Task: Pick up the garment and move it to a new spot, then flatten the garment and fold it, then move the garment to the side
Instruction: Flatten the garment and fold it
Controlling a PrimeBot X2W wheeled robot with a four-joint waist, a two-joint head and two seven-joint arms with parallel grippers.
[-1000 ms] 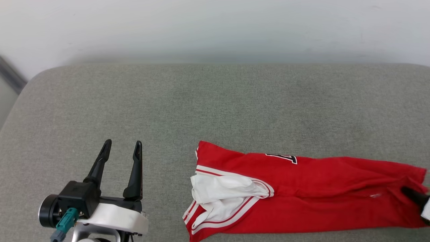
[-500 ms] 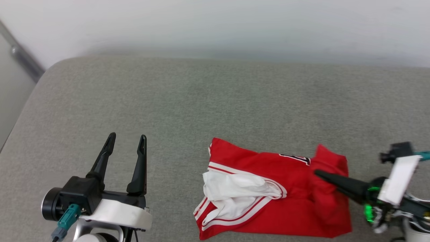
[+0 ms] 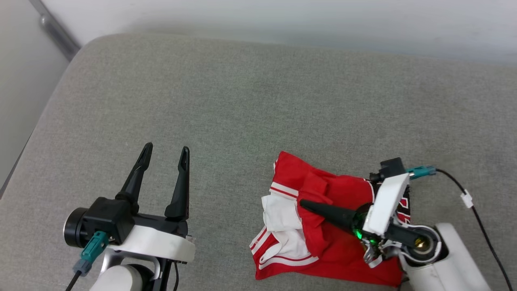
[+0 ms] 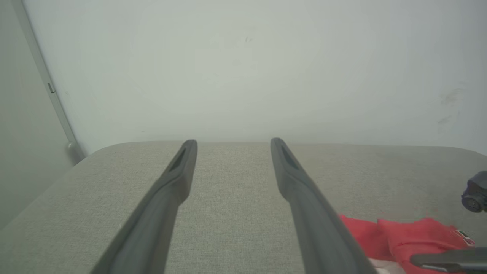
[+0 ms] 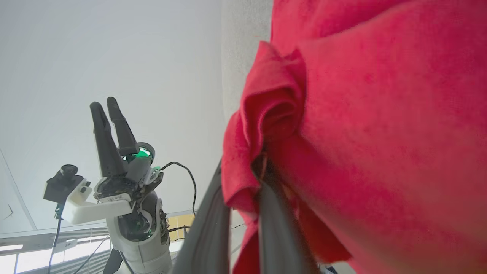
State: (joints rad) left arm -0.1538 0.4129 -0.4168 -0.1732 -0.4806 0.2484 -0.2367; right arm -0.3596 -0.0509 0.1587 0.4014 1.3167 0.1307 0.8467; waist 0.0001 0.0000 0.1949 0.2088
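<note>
Jersey is now doubled leftward; your right gripper pinches its end (fold underway), left gripper spread, idle.

This looks like a bare indoor test room: a grey fabric-covered pad stands against a plain white wall.

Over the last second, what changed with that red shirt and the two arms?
The right end effector, shut on the right end of the garment, carried that end leftward over the rest, folding the long strip into a shorter bundle. The left end effector stayed open and idle over the grey cushion.
</note>
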